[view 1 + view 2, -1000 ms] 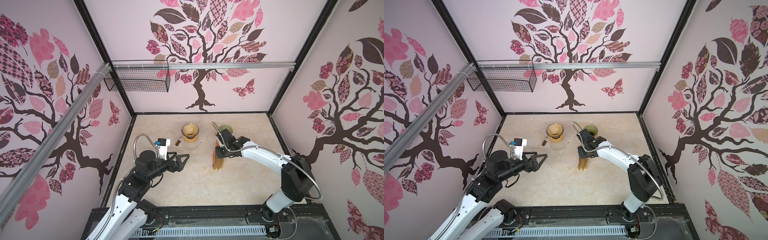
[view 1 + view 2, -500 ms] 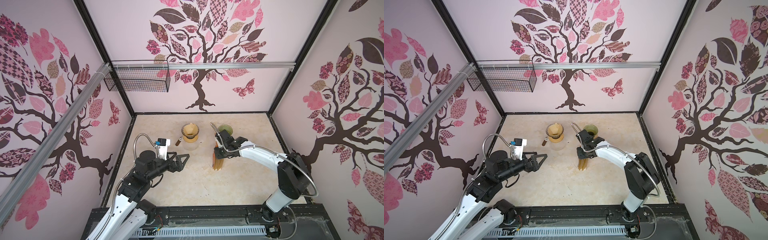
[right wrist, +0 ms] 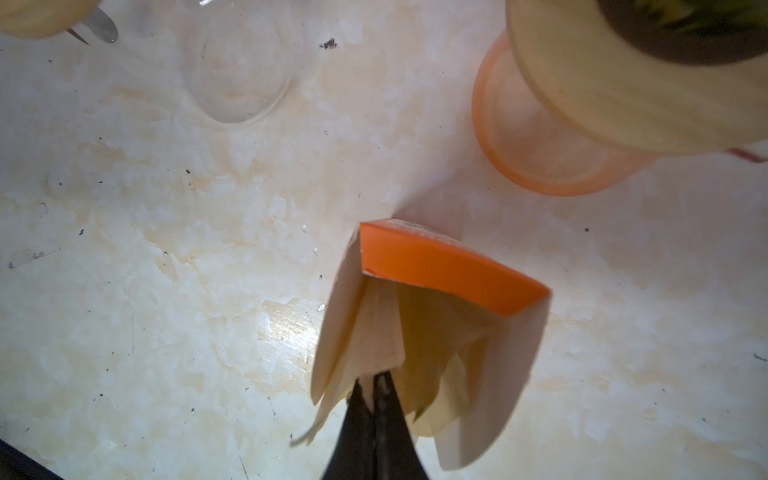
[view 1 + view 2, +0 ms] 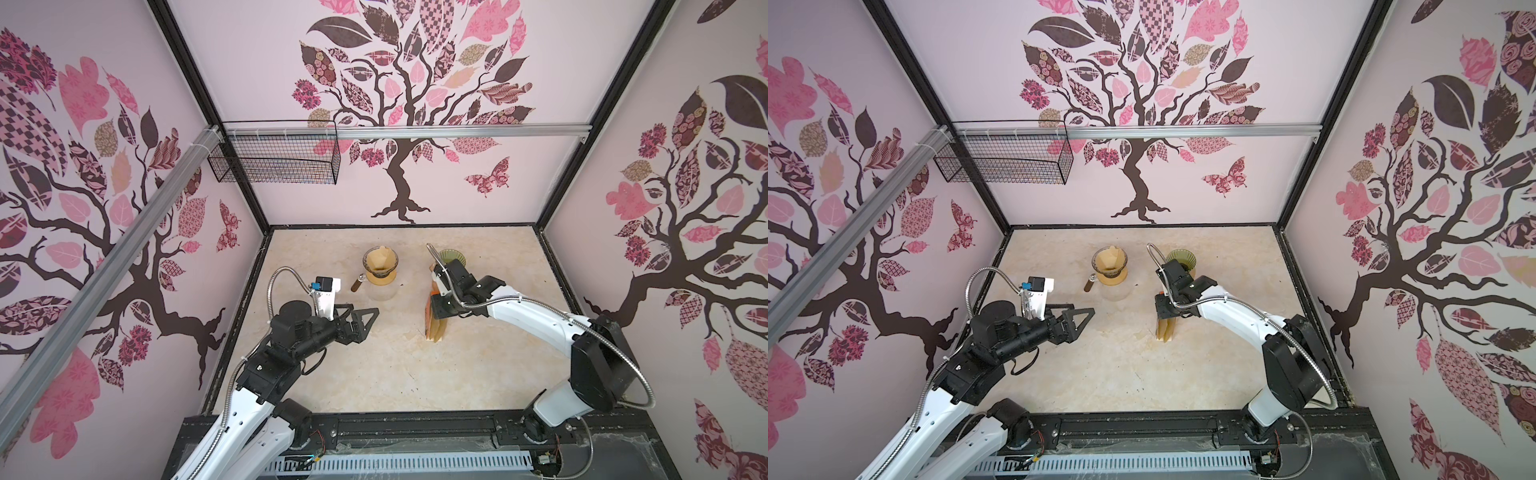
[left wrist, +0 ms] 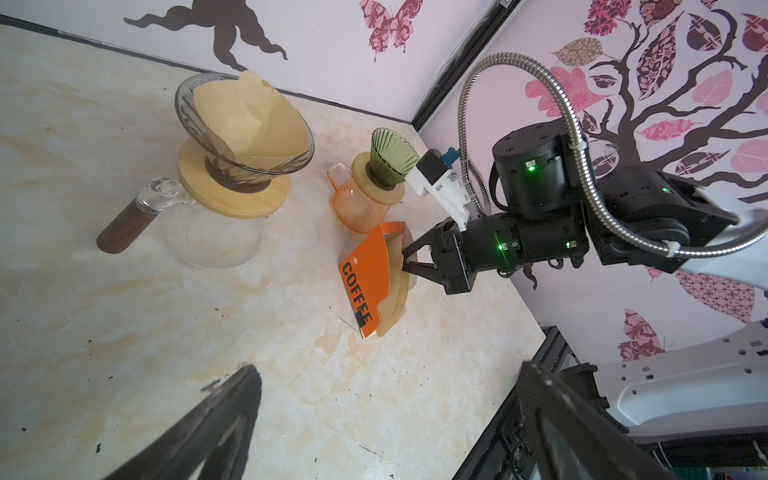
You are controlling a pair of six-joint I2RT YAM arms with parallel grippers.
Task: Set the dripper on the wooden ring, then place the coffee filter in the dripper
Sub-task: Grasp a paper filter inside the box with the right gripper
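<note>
Early stage: right hand pinched shut on a coffee filter inside its orange box on the counter, nearby green dripper empty, transfer outstanding; left hand spread wide, idle.

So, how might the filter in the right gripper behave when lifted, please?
Probably floppy: the coffee filter is thin paper, pinched at one edge by the right gripper. Likely light; neighbours in the orange box may follow.

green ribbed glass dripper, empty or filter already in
Empty: the green ribbed glass dripper shows bare ribs through its wall, no paper inside.
</note>
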